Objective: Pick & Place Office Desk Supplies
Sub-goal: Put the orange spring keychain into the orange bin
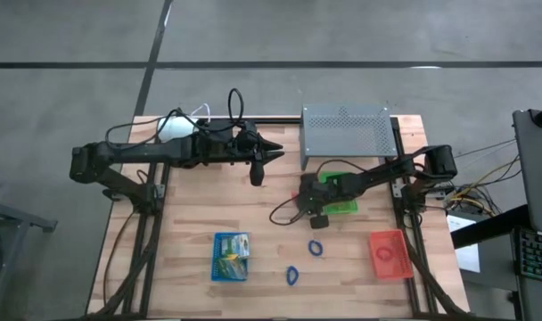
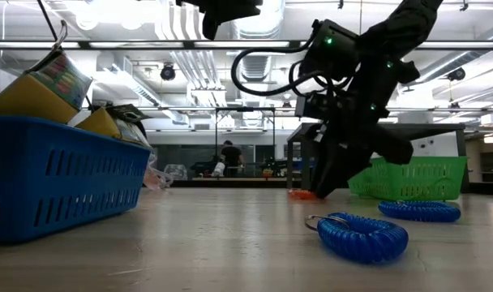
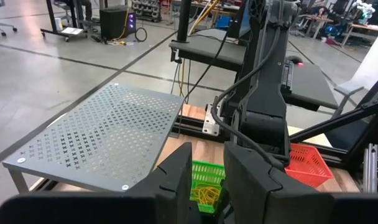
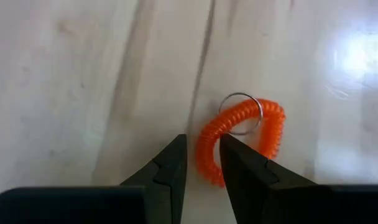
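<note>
An orange-red coil loop with a metal ring lies flat on the wooden table, next to the green tray. My right gripper points steeply down at it, narrowly open, with the loop's near arc in the gap between its fingertips. In the low view the fingertips stand just above the table by the loop. Two blue coil loops lie toward the near edge. My left gripper hovers high over the table's far middle, narrowly open and empty. My right gripper comes from above, slanting down, with one finger on either side of the orange-red loop's near arc. Whether the fingers touch it, I cannot tell. The loop lies flat on the table.
The blue tray with packets stands near-left and the red tray near-right. The green tray holds yellow rubber bands. A grey perforated stand fills the far right. A white cylinder with cable sits far left.
</note>
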